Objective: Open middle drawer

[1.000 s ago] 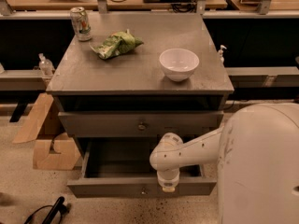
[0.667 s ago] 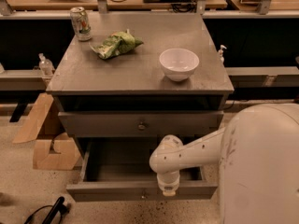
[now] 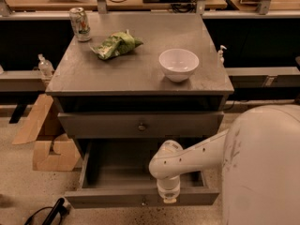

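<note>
The middle drawer (image 3: 93, 124) is a wide, shallow grey front with a small round knob (image 3: 142, 125), and it is shut. Below it the bottom drawer (image 3: 117, 198) is pulled out, showing its bare inside. My gripper (image 3: 168, 198) hangs from the white arm (image 3: 197, 156), points down, and sits at the top edge of the bottom drawer's front, right of its middle. It is well below the middle drawer's knob. The gripper's tip shows below the wrist.
On the cabinet top (image 3: 84, 74) stand a white bowl (image 3: 178, 63), a green crumpled bag (image 3: 116, 45) and a soda can (image 3: 80, 24). Cardboard pieces (image 3: 51, 149) lie on the floor to the left. My white body (image 3: 267, 168) fills the lower right.
The arm's end has moved a little toward the camera. The bottom drawer has slid out slightly further with it. The middle drawer has stayed shut.
</note>
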`<action>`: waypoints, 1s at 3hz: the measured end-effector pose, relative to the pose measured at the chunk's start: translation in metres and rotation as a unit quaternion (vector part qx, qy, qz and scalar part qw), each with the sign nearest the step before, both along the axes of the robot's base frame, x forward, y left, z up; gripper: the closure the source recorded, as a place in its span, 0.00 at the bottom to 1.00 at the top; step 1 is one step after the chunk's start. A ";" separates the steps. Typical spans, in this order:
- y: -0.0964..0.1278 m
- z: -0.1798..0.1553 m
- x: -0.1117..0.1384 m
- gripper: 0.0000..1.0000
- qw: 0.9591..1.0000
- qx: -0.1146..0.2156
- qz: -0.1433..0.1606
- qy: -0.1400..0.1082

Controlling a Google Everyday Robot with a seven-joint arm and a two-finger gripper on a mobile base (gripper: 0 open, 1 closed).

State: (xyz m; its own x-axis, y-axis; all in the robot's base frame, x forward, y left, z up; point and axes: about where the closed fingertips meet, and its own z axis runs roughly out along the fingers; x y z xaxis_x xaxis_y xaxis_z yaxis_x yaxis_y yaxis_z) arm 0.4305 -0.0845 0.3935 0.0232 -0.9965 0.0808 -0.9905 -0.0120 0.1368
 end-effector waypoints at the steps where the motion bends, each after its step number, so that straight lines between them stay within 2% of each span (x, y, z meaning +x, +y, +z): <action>1: -0.001 0.000 0.001 1.00 1.000 0.000 0.000 0.000; 2: 0.002 -0.002 -0.020 1.00 0.999 0.002 0.024 0.024; 3: 0.001 -0.002 -0.019 1.00 0.999 0.002 0.024 0.024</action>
State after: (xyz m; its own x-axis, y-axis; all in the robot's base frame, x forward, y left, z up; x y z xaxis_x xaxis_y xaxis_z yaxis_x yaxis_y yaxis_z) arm 0.4114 -0.0831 0.3913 0.0746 -0.9944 0.0753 -0.9811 -0.0597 0.1842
